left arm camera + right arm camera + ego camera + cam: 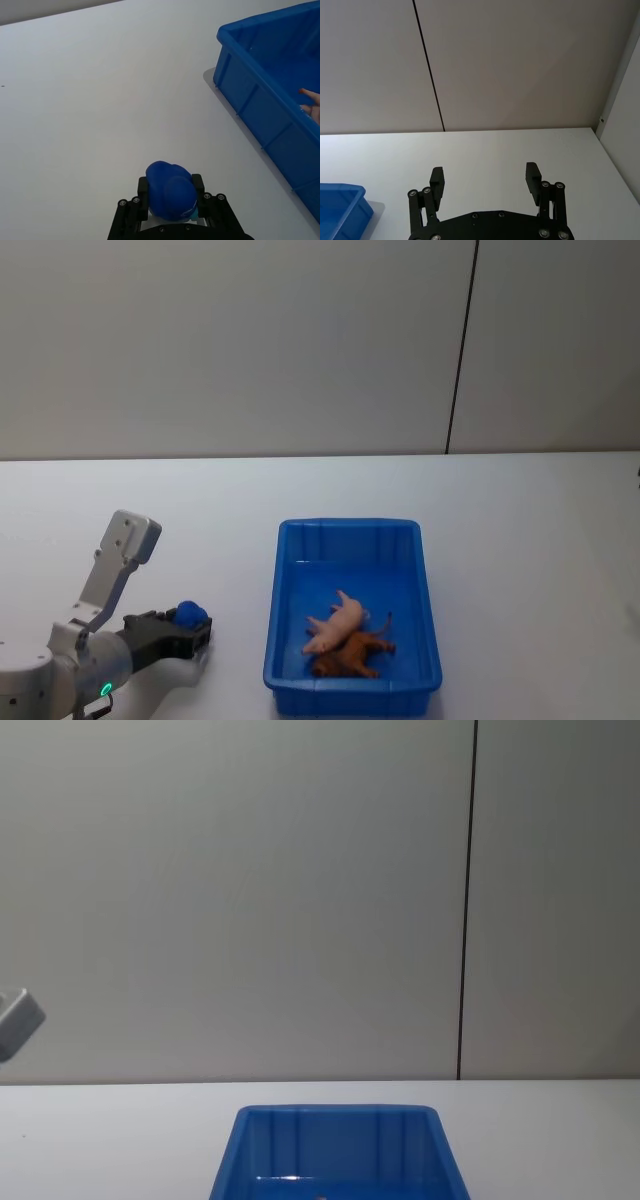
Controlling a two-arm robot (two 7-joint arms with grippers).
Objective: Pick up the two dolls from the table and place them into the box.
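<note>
The blue box (350, 526) stands on the white table (530, 520) in front of me. Inside it lie a pale pink doll (338, 625) and a brown doll (350, 658), touching near the front wall. To the box's left, low over the table, my left gripper (195, 632) is shut on a small dark blue doll (188, 616). The left wrist view shows this blue doll (170, 197) squeezed between the black fingers (143, 186), with the box (260, 100) off to one side. My right gripper (485, 175) hangs open and empty above the table.
Bare white tabletop stretches around the box on all sides. A grey wall with a dark vertical seam (460, 350) stands behind the table. The box's far rim (340, 1112) shows low in the chest view, and a box corner (340, 205) in the right wrist view.
</note>
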